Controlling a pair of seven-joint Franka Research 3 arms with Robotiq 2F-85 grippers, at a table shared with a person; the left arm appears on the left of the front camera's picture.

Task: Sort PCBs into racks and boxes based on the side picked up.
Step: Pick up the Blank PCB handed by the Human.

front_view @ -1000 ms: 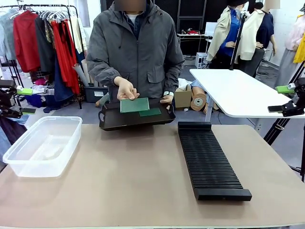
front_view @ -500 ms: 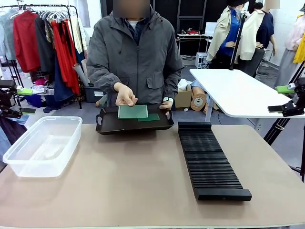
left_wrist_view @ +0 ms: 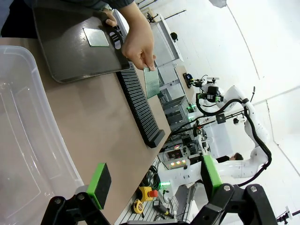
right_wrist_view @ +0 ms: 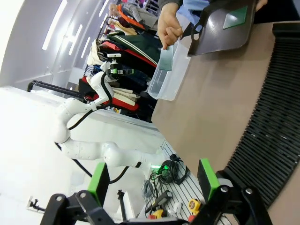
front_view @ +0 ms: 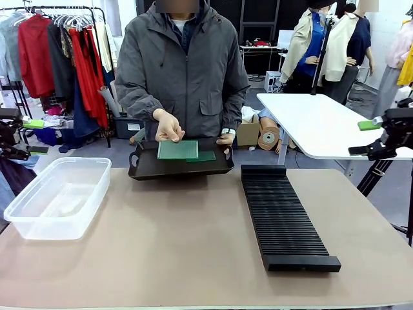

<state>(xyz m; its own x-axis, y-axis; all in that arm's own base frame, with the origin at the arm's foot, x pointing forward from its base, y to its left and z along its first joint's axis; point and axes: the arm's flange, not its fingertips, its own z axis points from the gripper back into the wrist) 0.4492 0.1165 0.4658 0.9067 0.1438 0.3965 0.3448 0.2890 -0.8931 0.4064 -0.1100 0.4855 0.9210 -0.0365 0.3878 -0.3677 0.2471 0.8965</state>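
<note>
The tan surface [front_view: 193, 252] spans the front view, and a person [front_view: 184, 71] in a grey jacket stands at its far side. The clear box [front_view: 58, 197] sits on the robot's left. The long black rack [front_view: 284, 216] lies on its right, running from the far edge toward the near one, well apart from the box. A black tray [front_view: 148, 169] is at the far edge between them, just beside the rack's far end; the person is holding it up by its handle. The left end effector [left_wrist_view: 154, 180] and the right end effector [right_wrist_view: 153, 179] each have their fingers spread wide with nothing between them. One hand [front_view: 169, 126] pinches a PCB [front_view: 177, 150] over the tray. A second PCB [front_view: 205, 157] lies flat in the tray.
</note>
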